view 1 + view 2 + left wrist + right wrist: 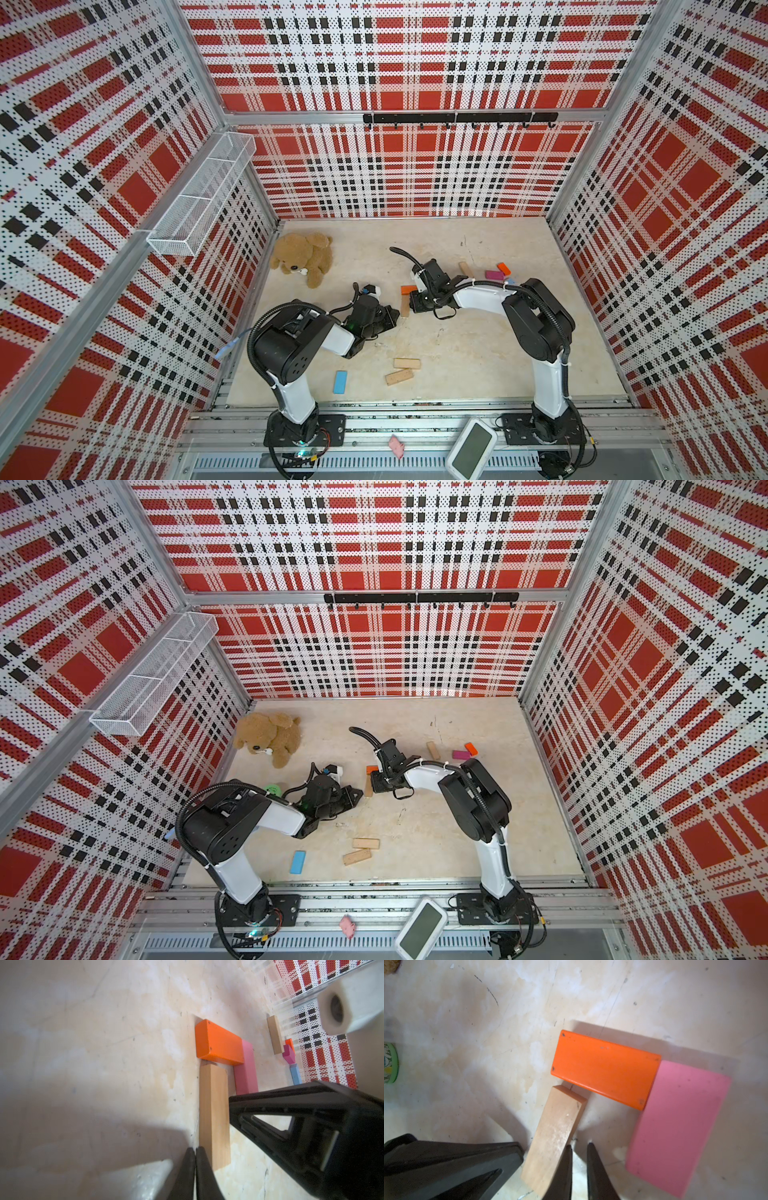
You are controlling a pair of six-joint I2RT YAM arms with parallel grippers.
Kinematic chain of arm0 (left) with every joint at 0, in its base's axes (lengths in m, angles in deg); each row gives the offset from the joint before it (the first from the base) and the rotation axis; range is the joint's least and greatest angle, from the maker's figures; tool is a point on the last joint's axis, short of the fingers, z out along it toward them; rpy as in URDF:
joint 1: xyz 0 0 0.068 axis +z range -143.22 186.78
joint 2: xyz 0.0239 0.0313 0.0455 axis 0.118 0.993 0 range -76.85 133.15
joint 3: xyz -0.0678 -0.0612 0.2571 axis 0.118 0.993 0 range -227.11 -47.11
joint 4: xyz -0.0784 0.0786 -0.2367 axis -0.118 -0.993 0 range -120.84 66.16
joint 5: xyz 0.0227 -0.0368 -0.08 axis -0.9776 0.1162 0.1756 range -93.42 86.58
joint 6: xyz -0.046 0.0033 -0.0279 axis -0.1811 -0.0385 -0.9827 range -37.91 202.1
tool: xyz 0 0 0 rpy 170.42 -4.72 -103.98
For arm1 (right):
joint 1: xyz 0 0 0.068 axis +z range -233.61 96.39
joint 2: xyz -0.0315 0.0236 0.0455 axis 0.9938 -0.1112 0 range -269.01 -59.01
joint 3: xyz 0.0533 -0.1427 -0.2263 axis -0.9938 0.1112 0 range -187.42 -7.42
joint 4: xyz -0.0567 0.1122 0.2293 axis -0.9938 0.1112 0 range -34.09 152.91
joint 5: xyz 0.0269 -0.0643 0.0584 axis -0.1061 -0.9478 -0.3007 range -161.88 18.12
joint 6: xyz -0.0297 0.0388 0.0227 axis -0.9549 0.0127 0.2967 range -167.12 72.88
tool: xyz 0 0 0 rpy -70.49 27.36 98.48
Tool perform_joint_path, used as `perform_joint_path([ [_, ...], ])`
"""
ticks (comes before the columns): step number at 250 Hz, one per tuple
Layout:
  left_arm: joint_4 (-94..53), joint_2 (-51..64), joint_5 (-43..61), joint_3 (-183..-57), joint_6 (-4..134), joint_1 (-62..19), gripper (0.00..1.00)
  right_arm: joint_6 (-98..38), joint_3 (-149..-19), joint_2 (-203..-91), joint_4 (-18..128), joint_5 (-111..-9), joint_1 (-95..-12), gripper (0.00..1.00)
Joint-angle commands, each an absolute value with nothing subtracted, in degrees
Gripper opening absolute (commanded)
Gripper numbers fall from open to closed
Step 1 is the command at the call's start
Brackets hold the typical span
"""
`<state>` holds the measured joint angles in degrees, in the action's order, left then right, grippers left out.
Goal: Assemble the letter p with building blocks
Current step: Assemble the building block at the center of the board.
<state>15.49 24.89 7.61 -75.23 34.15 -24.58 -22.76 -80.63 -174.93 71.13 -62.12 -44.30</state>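
Three building blocks lie flat together at mid-table: an orange block (604,1070), a light pink block (679,1126) against its one end, and a tan wood block (554,1136) running from its other end at a slight slant. My left gripper (195,1149) is shut and empty, its tips against one long side of the tan block (214,1113). My right gripper (579,1146) is open by a narrow gap with nothing in it, and one fingertip (568,1148) touches the tan block's opposite side. In both top views the two grippers meet at this tan block (404,306) (368,786).
Loose blocks lie at the far right: tan (465,269), magenta (494,274), orange (503,268). Near the front lie two tan blocks (407,363) (399,376) and a light blue one (340,382). A teddy bear (303,257) and a green cylinder (273,789) sit on the left.
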Motion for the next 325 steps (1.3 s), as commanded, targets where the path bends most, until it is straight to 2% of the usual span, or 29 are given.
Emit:
perform_joint_path([
  [1,4.3,26.8,6.4,-73.9,34.7,-25.9,0.1,-24.0,-81.4,-177.0,72.3,-63.1,-43.9,0.18],
  [124,3.5,26.7,6.0,-74.4,34.6,-24.7,0.1,-23.7,-81.0,-176.3,72.2,-63.8,-43.9,0.18],
  [190,2.6,21.6,6.8,-72.7,35.3,-24.5,0.1,-23.8,-77.5,-169.3,69.7,-63.0,-43.9,0.19],
  [228,-3.3,11.5,3.3,-71.3,35.8,-27.7,0.11,-23.9,-75.4,-164.1,69.0,-63.1,-42.9,0.21],
  [276,-20.2,-9.1,-7.8,-71.2,36.6,-34.7,0.13,-23.6,-74.3,-160.1,71.5,-66.7,-39.5,0.22],
  [294,-29.0,-18.1,-12.8,-71.5,37.0,-37.1,0.17,-23.3,-74.1,-159.7,72.8,-69.3,-37.3,0.22],
  [325,-45.5,-33.9,-17.4,-72.7,37.3,-38.6,0.29,-21.9,-74.6,-160.5,74.8,-71.2,-34.5,0.22],
])
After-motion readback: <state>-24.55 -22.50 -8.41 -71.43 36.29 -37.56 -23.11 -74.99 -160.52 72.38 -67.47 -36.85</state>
